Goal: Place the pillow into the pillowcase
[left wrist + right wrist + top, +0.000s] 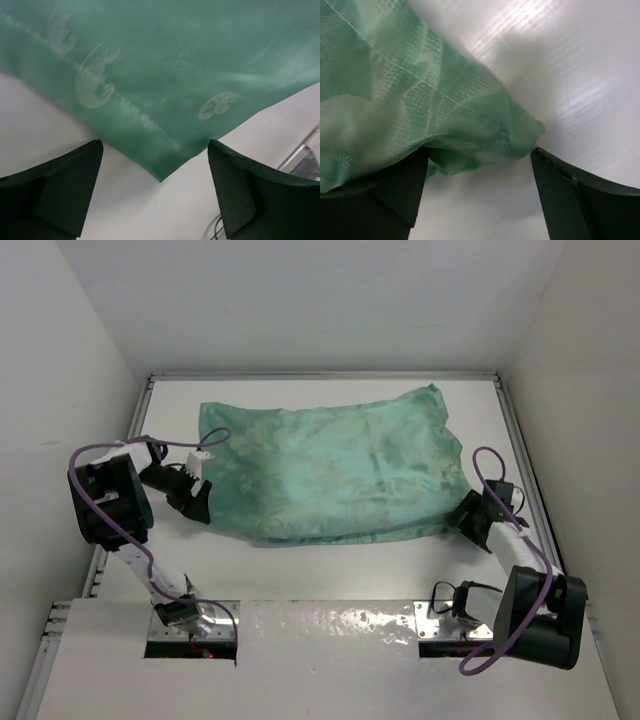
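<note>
Squaring up the plump, green-side-up pillowcase [330, 470] lying on the middle of the surface [300, 575], pillow probably inside but unseen, looks like the step. The left fingers [60, 195] stand apart just short of its near-left corner. The right fingers [580, 200] gape with the near-right corner between them, so pinch seams only and tug evenly.

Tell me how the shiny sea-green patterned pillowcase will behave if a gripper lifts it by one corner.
The shiny sea-green patterned pillowcase is probably floppy: its corner crumples into soft folds. Its sheen suggests slick cloth that may slip from a light pinch. It bulges as though stuffed, so it would likely sag and drag, not rise flat.
</note>
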You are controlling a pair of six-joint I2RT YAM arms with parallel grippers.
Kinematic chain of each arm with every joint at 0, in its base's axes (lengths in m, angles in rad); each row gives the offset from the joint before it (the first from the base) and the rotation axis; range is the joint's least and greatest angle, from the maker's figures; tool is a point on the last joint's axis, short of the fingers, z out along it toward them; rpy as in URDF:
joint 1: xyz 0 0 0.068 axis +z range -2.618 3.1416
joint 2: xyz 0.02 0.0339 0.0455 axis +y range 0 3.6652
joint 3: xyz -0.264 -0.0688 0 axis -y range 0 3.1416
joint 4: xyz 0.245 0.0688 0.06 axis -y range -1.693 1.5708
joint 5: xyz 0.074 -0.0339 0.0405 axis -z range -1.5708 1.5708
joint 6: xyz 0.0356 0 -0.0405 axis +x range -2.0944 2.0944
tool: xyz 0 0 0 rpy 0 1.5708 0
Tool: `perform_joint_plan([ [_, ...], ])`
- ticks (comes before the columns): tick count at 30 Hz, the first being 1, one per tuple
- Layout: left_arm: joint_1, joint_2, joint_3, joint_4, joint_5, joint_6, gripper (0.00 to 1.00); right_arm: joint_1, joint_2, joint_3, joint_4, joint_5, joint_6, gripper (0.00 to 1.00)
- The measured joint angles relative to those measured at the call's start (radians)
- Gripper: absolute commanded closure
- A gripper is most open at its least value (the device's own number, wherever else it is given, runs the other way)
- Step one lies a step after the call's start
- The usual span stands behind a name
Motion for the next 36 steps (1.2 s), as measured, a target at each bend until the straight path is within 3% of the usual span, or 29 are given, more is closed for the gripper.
perform_joint_plan([
  [1, -0.008, 0.010, -0.001, -0.001, 0.010, 0.001, 0.31, 0.000, 0.005, -0.002, 0.020, -0.003, -0.002, 0.46],
  [3, -0.032, 0.026, 0.001, 0.001, 0.032, -0.010, 0.81, 0.000, 0.018, -0.007, 0.053, -0.025, 0.007, 0.68],
  [4, -0.042, 0.041, 0.002, 0.003, 0.044, -0.017, 0.98, 0.000, 0.022, -0.008, 0.064, -0.041, 0.006, 0.91],
  [5, -0.048, 0.062, 0.005, 0.005, 0.056, -0.024, 1.00, 0.000, 0.023, -0.009, 0.069, -0.051, 0.006, 1.00],
  [10, -0.028, 0.167, 0.098, -0.045, 0.154, -0.078, 1.00, 0.000, -0.029, -0.010, 0.085, -0.068, -0.007, 1.00],
  [14, 0.028, 0.227, 0.352, -0.130, 0.228, -0.167, 1.00, 0.001, -0.051, 0.062, 0.042, -0.093, -0.050, 1.00],
  [19, 0.048, 0.286, 0.801, -0.264, 0.270, -0.279, 1.00, 0.011, -0.023, 0.343, -0.082, -0.183, -0.085, 1.00],
  [23, 0.046, 0.274, 0.996, -0.273, 0.222, -0.349, 1.00, 0.010, -0.001, 0.570, -0.093, -0.246, -0.103, 1.00],
  [26, 0.046, 0.224, 0.978, -0.277, 0.131, -0.366, 1.00, 0.009, -0.006, 0.616, -0.097, -0.306, -0.111, 1.00],
  [31, 0.046, 0.130, 0.788, -0.306, -0.043, -0.355, 1.00, 0.008, -0.065, 0.426, -0.192, -0.353, -0.112, 1.00],
  [36, 0.046, 0.096, 0.690, -0.334, -0.183, -0.333, 1.00, 0.008, -0.109, 0.335, -0.323, -0.377, -0.113, 1.00],
])
